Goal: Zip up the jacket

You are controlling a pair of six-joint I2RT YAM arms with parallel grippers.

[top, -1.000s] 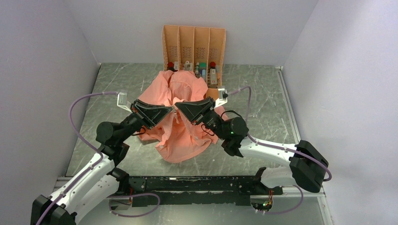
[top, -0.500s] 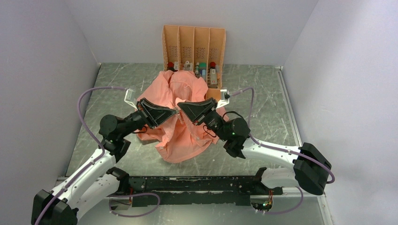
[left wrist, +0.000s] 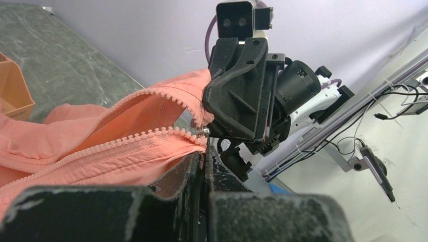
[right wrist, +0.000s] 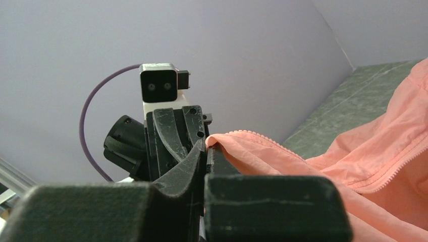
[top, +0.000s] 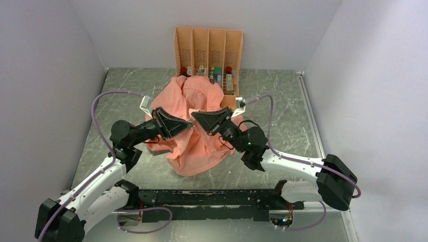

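Both arms lift the salmon-pink thin-fabric jacket (top: 194, 148), bunched on the grey marbled table (top: 282, 101). Left gripper (left wrist: 203, 151) and right gripper (right wrist: 206, 146) each pinch a zipper edge. Danger: fabric could slip free, misaligning the teeth.

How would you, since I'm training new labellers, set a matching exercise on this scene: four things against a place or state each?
Things:
1 jacket
2 orange organizer rack
3 left gripper
4 zipper teeth

Places or states:
A at the table's far edge
B shut on the jacket's edge
C two rows apart, unjoined
D bunched mid-table

Pairs: 1-D, 2-A, 3-B, 4-C
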